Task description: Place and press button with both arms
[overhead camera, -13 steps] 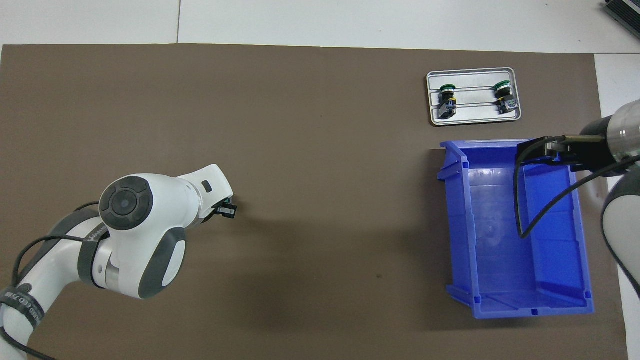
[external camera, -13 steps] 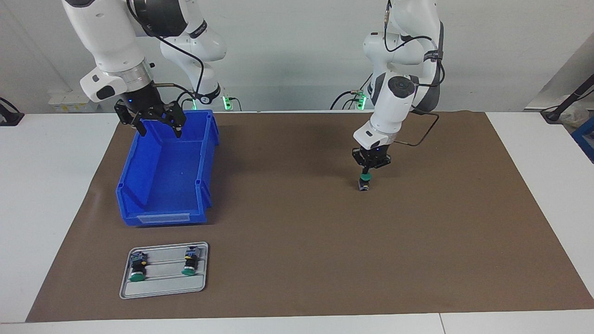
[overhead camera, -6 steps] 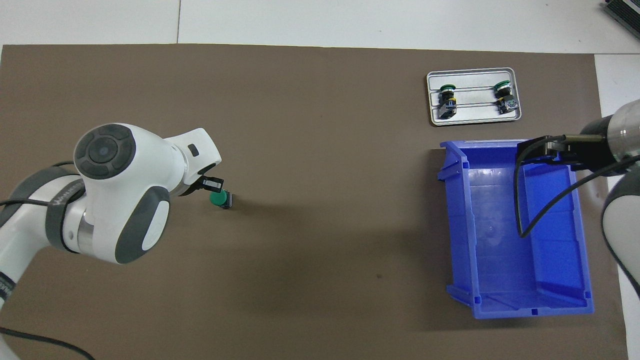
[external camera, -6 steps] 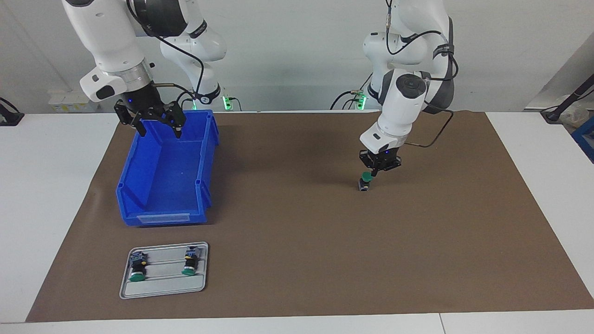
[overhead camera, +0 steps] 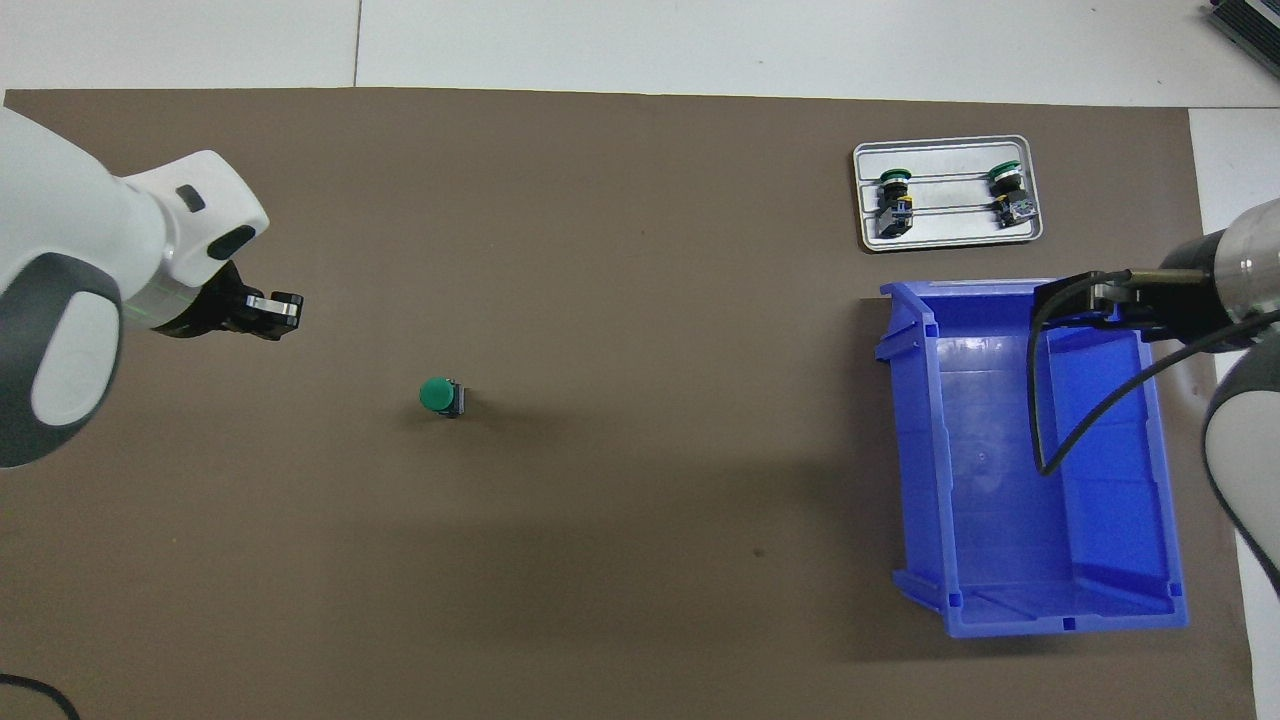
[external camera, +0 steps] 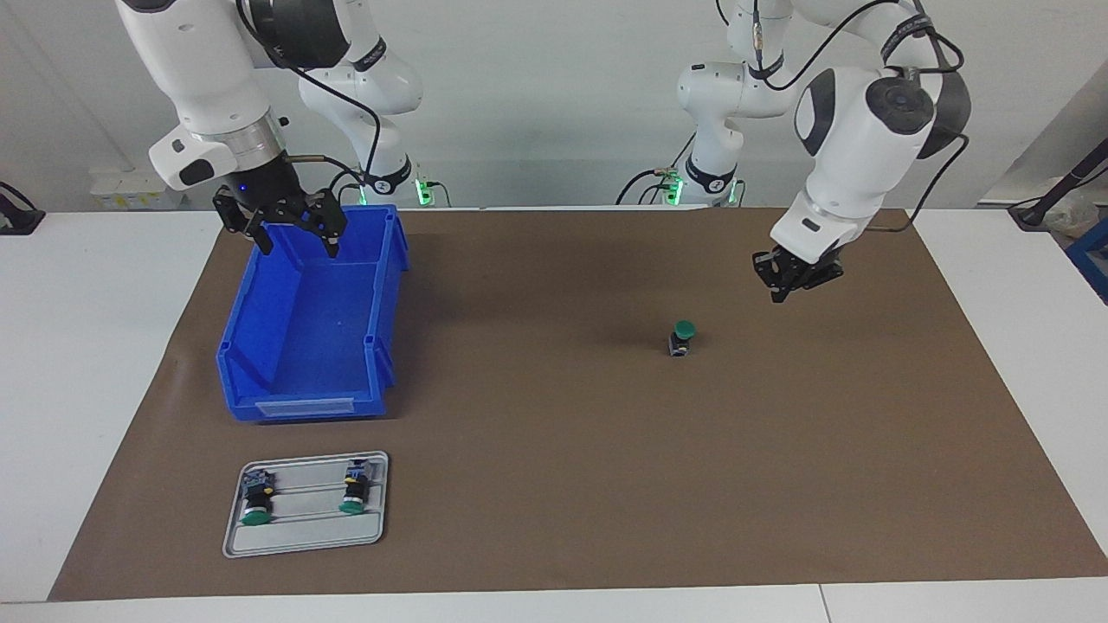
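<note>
Button (external camera: pixel 683 337) upright on mat | left end effector (external camera: pixel 784 285) pressed together | right end effector (external camera: pixel 296 232) spread, tips cable-hidden overhead

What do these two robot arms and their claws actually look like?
Both arms, the left arm and the right arm, are bulky, white and rounded, with dark grey joint bands and round caps, and black cables looping alongside. Each ends in a small black two-finger gripper: left gripper, right gripper.

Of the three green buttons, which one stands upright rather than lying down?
The lone button on the brown mat, toward the left arm's end. It stands cap up; the other two lie on their sides in the grey tray.
</note>
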